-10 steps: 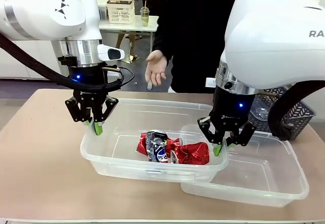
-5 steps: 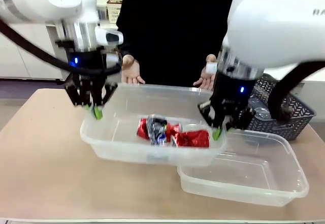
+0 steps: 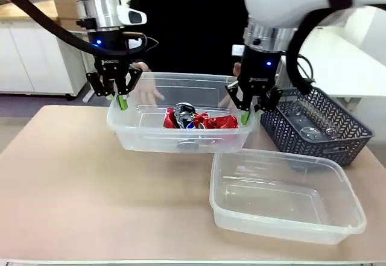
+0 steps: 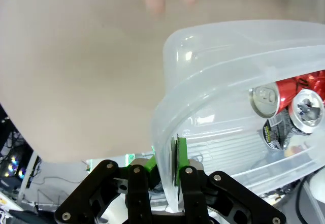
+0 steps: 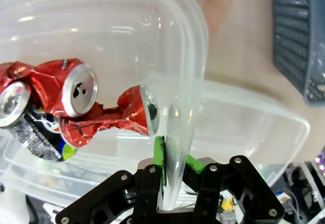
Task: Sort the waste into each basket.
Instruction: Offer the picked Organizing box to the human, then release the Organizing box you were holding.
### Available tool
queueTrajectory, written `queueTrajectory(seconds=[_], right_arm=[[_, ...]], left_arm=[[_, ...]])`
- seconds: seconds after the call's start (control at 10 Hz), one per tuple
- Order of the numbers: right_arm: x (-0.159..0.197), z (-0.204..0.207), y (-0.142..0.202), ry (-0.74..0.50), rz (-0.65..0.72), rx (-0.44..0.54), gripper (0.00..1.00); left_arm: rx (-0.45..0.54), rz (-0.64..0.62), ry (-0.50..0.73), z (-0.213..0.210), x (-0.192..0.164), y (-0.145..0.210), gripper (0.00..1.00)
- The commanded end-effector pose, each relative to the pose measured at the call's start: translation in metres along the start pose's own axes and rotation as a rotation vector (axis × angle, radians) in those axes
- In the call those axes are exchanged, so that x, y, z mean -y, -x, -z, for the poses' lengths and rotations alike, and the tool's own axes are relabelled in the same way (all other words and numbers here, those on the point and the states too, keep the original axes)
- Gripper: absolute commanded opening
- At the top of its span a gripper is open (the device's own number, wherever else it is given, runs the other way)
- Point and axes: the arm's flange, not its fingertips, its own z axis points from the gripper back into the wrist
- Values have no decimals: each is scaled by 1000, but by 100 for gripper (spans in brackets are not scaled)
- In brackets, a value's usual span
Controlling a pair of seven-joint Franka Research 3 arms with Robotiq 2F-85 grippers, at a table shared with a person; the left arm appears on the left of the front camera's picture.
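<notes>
The work table [image 3: 72,187] had a matte beige top. White floor cabinets [image 3: 36,61] with a wood-toned counter [image 3: 24,9] stood at rear left. The floor [image 3: 42,102] beneath them was dark grey.

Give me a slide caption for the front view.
Left gripper and right gripper clamp opposite ends of a clear tub of crushed cans, raised beside an empty second tub.

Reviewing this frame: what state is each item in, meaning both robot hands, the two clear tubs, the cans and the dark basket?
tub with cans: upright, held clear of the table.
left hand: shut on the tub with cans, at its left end wall.
right hand: shut on the tub with cans, at its right end wall.
crushed cans: lying loose inside that tub.
second tub: upright on the table, empty.
dark basket: on the table, holding clear bottles.
</notes>
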Motion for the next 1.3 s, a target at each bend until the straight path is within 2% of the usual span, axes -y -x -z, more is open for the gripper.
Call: queueTrajectory(seconds=[0.0,0.1,0.2,0.3,1.0,1.1,1.2], right_arm=[[-32,10,-18,-83,-74,6,6],[-33,17,-24,-98,-53,16,6],[-36,31,-21,-81,-43,7,6],[-3,28,-20,-8,-10,-38,6],[-3,28,-20,-8,-10,-38,6],[1,27,-24,-13,1,-39,65],[52,2,16,-205,198,230,65]], left_arm=[[14,31,46,4,28,-22,7],[16,28,58,10,29,-32,7],[-12,-2,-11,11,-5,-15,7],[-12,-2,-11,11,-5,-15,7],[-14,-3,-37,11,-10,-19,7],[11,23,-3,6,-7,-18,57],[153,48,16,-20,-1,12,65]])
